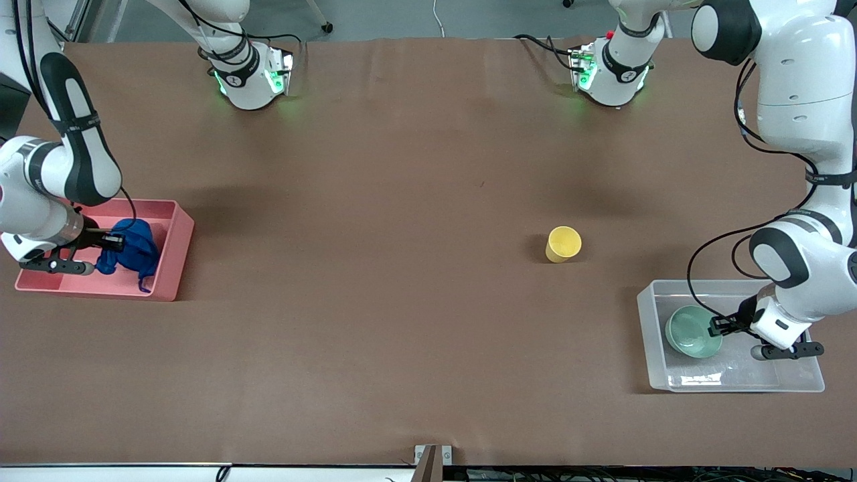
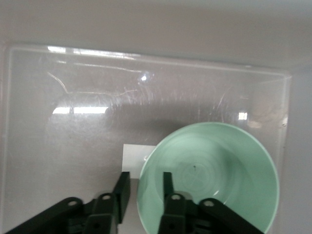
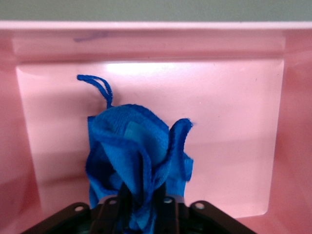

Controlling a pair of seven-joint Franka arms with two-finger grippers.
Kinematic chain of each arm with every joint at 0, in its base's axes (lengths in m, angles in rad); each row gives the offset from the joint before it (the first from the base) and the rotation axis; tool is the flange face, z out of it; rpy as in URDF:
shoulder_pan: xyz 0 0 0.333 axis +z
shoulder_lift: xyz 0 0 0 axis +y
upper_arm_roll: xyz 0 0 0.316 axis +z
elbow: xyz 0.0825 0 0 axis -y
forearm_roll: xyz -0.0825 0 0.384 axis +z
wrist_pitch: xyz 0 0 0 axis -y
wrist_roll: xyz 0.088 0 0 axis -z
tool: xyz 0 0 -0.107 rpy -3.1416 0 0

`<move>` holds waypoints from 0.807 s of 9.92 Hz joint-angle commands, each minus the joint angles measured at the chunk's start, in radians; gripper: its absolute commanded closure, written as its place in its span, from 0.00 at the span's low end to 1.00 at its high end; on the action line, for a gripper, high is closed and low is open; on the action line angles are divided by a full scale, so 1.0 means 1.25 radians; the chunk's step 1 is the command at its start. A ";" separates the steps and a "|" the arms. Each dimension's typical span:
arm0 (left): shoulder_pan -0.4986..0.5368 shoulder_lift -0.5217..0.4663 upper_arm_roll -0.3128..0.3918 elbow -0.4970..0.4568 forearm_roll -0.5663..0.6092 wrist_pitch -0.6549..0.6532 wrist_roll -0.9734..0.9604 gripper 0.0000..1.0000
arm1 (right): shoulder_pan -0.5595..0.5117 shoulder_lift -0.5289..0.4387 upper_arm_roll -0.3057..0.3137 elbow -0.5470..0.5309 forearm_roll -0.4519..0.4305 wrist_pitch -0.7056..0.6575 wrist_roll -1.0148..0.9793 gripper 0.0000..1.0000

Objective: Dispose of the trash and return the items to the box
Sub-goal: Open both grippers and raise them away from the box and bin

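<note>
- The blue trash (image 1: 132,253) hangs in the pink bin (image 1: 175,253) at the right arm's end of the table, between the right gripper's fingers; in the right wrist view the fingers (image 3: 122,204) are opening around the cloth's folds, so it is being let go.
- The green bowl (image 1: 689,331) sits inside the clear box (image 1: 653,335) at the left arm's end, just beside the white sticker (image 2: 134,156) on the box floor.
- The left gripper (image 1: 718,326) has one finger (image 2: 168,185) inside the bowl and one outside, straddling the rim; I judge it opening to let the bowl go.
- The yellow cup (image 1: 563,244) stands alone on the table, well apart from the box and farther from the front camera than it.
- My reading: trash and bowl are all but placed, each just being released; the cup is left to fetch.
- The table (image 1: 402,201) wears a plain brown cover, faintly creased. Grey floor and a cable show at the base end.
</note>
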 commanded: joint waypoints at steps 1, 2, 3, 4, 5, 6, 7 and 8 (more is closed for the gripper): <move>-0.015 -0.094 0.000 -0.035 -0.008 -0.035 0.013 0.00 | -0.014 -0.032 0.020 -0.004 -0.016 -0.020 0.000 0.00; -0.025 -0.148 0.001 -0.044 -0.004 -0.098 0.006 0.00 | -0.012 -0.076 0.026 0.018 -0.014 -0.090 -0.002 0.00; -0.026 -0.213 -0.007 -0.062 0.071 -0.153 -0.006 0.00 | 0.024 -0.118 0.036 0.061 -0.009 -0.182 0.011 0.00; -0.026 -0.283 -0.039 -0.105 0.157 -0.176 -0.041 0.00 | 0.052 -0.161 0.037 0.100 0.002 -0.264 0.051 0.00; -0.025 -0.359 -0.067 -0.168 0.201 -0.176 -0.080 0.00 | 0.082 -0.212 0.038 0.124 0.038 -0.320 0.076 0.00; -0.025 -0.418 -0.094 -0.234 0.207 -0.176 -0.089 0.00 | 0.107 -0.255 0.037 0.147 0.085 -0.371 0.094 0.00; -0.025 -0.454 -0.128 -0.293 0.207 -0.176 -0.091 0.00 | 0.126 -0.284 0.039 0.187 0.117 -0.446 0.144 0.00; -0.025 -0.463 -0.163 -0.332 0.207 -0.176 -0.096 0.00 | 0.170 -0.305 0.038 0.246 0.123 -0.527 0.208 0.00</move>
